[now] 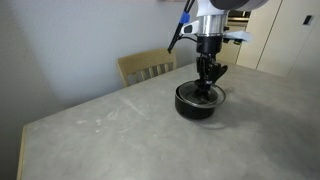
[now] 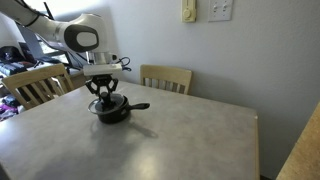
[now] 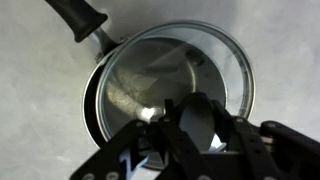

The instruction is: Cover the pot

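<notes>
One black saucepan point(image 1: 200, 104) stands on the grey desk point(image 1: 90, 135), not far from a wooden chair point(image 1: 148, 66), and your arm hangs straight above it. In the wrist view its long handle point(image 3: 78, 17) runs off to the upper left. Your pincer point(image 3: 197, 128) is pressed together on the dark knob point(image 3: 203, 120) of the glass lid point(image 3: 185, 65), so you are pinching the lid from above.

You are in the placing step: the lid is already over the pan. In the wrist view the two do not line up. A crescent of the pan's black rim shows on the left, and the lid's bright edge reaches beyond the pan on the right. That may be a true offset or only the lid riding a little above the rim. The pictures do not show whether glass and metal touch.

For the next move, slide the lid slightly toward the handle side until both rims match. Lower it gently until it seats all round, then spread the pincer and lift straight up. Letting go early would likely leave the lid tilted.
</notes>
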You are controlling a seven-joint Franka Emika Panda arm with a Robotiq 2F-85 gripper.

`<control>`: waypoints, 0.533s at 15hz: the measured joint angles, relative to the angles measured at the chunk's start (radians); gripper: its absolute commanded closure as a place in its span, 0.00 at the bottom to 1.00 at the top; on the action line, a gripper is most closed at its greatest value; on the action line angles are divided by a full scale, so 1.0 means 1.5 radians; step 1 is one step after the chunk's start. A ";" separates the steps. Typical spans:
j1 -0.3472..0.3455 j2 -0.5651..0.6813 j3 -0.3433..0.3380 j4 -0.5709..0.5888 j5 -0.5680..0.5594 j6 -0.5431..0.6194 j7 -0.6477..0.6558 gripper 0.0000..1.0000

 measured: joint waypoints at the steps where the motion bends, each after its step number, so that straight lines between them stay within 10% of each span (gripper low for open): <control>1: 0.000 0.000 0.000 0.001 0.000 -0.008 0.000 0.86; 8: 0.000 0.000 0.000 0.006 0.000 -0.021 0.000 0.86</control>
